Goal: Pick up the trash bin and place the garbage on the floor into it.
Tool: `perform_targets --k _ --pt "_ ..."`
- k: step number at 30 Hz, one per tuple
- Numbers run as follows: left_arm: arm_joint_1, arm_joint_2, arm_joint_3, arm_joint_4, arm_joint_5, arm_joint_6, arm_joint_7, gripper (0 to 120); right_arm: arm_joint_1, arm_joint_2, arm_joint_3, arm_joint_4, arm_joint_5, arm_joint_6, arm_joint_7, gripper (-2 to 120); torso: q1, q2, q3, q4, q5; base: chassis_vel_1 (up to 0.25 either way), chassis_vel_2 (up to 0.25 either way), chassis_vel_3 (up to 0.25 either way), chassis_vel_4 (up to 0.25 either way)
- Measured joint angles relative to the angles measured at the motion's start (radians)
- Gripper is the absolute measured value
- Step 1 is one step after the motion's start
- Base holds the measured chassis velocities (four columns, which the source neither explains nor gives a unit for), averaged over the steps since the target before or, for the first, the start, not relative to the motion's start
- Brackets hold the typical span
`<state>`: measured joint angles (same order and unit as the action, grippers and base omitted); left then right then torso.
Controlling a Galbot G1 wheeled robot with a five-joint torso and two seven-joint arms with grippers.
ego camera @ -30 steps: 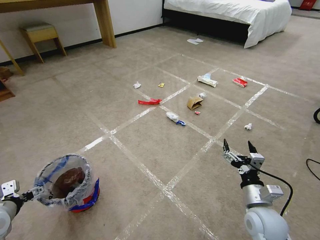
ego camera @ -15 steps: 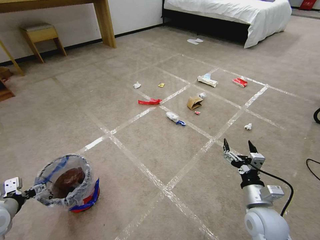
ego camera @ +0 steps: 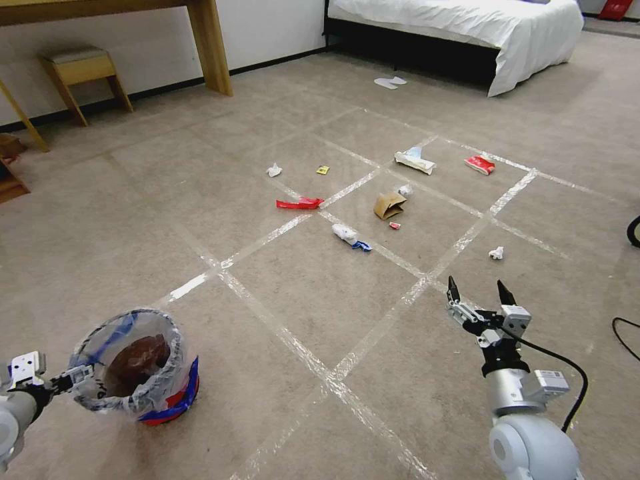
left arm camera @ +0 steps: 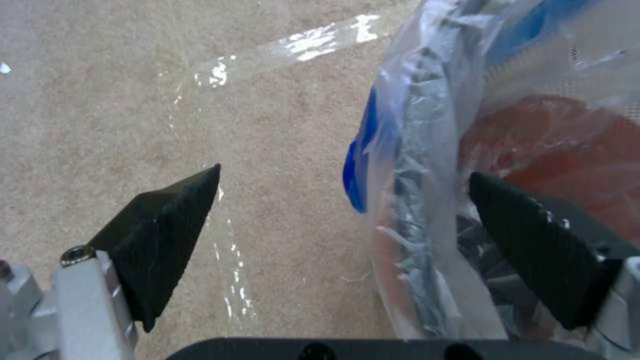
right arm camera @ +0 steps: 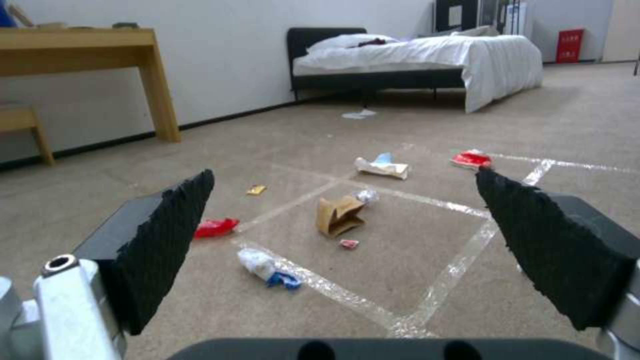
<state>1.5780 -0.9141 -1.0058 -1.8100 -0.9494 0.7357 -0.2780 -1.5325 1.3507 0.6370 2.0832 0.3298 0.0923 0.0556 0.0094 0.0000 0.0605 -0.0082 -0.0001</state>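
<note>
Trash bin (ego camera: 137, 370): red bucket with clear liner, blue markings, standing on the carpet (ego camera: 300, 300) at near left, not yet lifted. Something reddish-brown shows through the liner inside; cannot tell what it is. Left gripper (left arm camera: 343, 235) at the bin's left rim, jaws spread and straddling the rim: one fingertip outside over carpet, the other inside against the plastic. No grasp made. Right gripper (ego camera: 477, 298) held above the floor at near right, jaws released wide, holding nothing, pointed toward the litter. Garbage all lies further out, centre of the floor, well apart from the bin: red wrapper strip (ego camera: 299, 203), brown paper bag (ego camera: 389, 205), white tissue with blue mask (ego camera: 349, 235), white packet (ego camera: 414, 161), red-white packet (ego camera: 480, 165), yellow wrapper (ego camera: 323, 170), small tissues (ego camera: 274, 170). Judgement: task at its first step; bin pickup pending, every piece left to collect. Surface is beige carpet crossed by shiny clear tape lines (ego camera: 373, 340) forming a grid. Room: bed with white cover (ego camera: 467, 27) far right, wooden table leg (ego camera: 210, 47) and stool (ego camera: 83, 73) far left, black cable (ego camera: 627, 333) at right edge.
</note>
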Motion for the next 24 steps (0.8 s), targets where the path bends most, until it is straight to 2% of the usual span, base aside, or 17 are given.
perform_targets --k 9,24 --pt "-0.044 0.019 0.045 0.058 0.005 0.0 0.008 99 0.001 0.007 0.002 -0.009 -0.005 0.0 0.0 100 0.0 0.0 0.0 -0.0001 0.0 0.0 0.0 0.0 0.0" --pt "-0.062 0.018 0.079 0.086 0.033 -0.002 0.027 98 0.003 0.013 0.001 -0.009 -0.012 0.0 0.0 100 0.0 0.0 0.0 0.0 0.0005 0.0 0.0 0.0 0.0"
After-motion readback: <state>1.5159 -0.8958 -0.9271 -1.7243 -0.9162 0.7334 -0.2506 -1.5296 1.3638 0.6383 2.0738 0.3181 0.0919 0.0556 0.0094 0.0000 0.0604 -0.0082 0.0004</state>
